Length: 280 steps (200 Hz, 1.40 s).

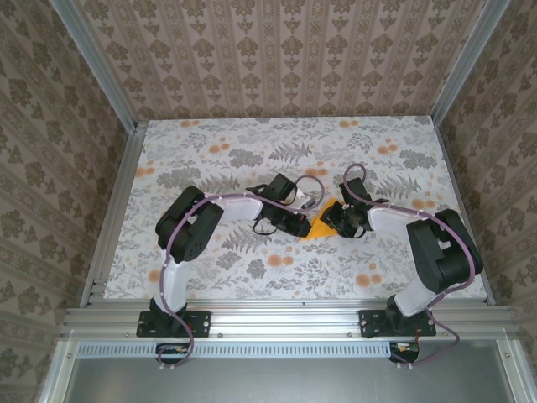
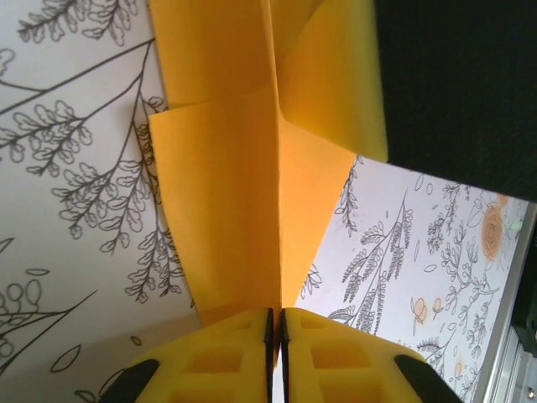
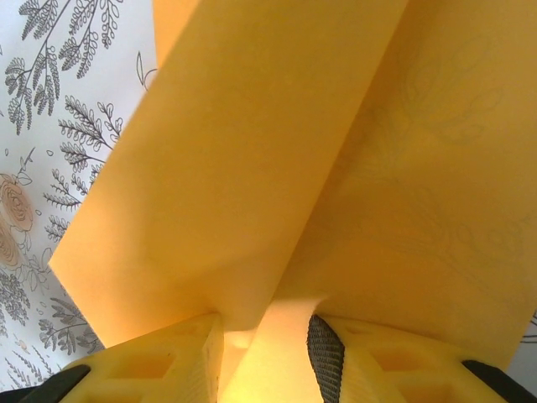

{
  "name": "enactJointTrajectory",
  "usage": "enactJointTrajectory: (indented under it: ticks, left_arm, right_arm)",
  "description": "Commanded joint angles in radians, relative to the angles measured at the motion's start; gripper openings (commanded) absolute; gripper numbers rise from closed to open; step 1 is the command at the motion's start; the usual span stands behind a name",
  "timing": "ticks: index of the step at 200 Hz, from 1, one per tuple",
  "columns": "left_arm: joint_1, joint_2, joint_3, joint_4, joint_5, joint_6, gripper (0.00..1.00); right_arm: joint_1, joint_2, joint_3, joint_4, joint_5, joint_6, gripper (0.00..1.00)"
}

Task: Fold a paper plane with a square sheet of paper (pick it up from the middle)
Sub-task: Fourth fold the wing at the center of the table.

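Observation:
The square sheet of paper (image 1: 318, 230) is orange-yellow and folded into a small creased shape, held between the two arms at mid-table. In the left wrist view the paper (image 2: 218, 193) shows a centre crease with flaps spreading to both sides. That crease runs straight into my left gripper (image 2: 277, 312), whose yellow fingers are pinched shut on it. In the right wrist view the paper (image 3: 252, 151) fans upward. A folded flap passes between the fingers of my right gripper (image 3: 264, 323), which stand apart. The two grippers (image 1: 304, 220) (image 1: 333, 217) face each other, almost touching.
The floral tablecloth (image 1: 252, 151) covers the table. Aluminium rails (image 1: 109, 210) run along the left, right and near edges, with wallpapered walls beyond. A dark block (image 2: 457, 84), the other gripper's body, stands close behind the paper in the left wrist view.

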Motion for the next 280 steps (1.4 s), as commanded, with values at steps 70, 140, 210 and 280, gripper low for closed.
enactJointTrajectory:
  ticks: [70,140,210,280]
  left_arm:
    - [0.002,0.041,0.054,0.109,-0.015,-0.025,0.21]
    - [-0.009,0.024,-0.056,0.308,-0.018,0.083,0.36]
    - [-0.019,0.067,-0.029,0.305,-0.001,0.097,0.25]
    - [-0.01,0.093,-0.002,0.262,0.076,0.052,0.04]
  right_arm:
    - [-0.011,0.039,-0.06,-0.131,0.069,0.008,0.39]
    - [-0.034,0.037,-0.079,-0.076,0.003,0.058,0.38]
    - [-0.045,0.038,-0.08,-0.051,-0.054,0.072,0.38]
    - [-0.067,-0.052,-0.098,0.001,-0.076,-0.032,0.4]
